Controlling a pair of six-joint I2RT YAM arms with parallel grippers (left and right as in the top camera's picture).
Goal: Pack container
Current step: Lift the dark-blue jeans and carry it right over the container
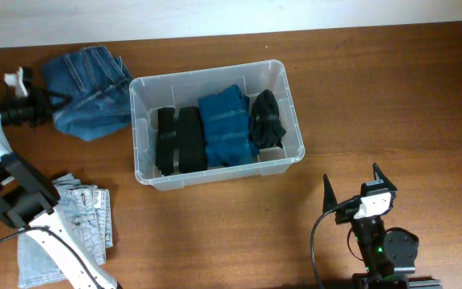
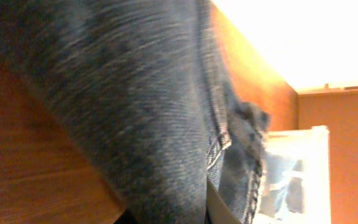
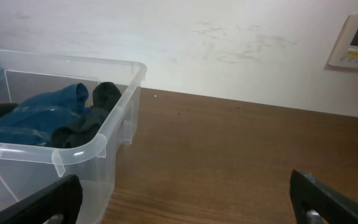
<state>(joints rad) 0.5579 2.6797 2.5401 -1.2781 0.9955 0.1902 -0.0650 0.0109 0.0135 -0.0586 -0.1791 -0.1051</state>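
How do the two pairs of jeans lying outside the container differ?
The darker jeans are mid-blue and bunched; the faded jeans are pale and lie flatter. The darker jeans lie by the container's far left corner; the faded jeans lie at front left, apart from it. Both are denim and unpacked.

The container [image 1: 207, 71] sits mid-bench toward the far edge, holding a black garment [image 1: 180, 140], a blue garment [image 1: 227, 127] and a dark bundle [image 1: 265, 119] side by side. At the far left corner the left claw [image 1: 45, 103] meets dark blue jeans [image 1: 91, 92], its grip unclear. Light jeans [image 1: 87, 213] lie by the near left corner, and the right claw [image 1: 353, 186] stands spread and empty by the near edge, right.
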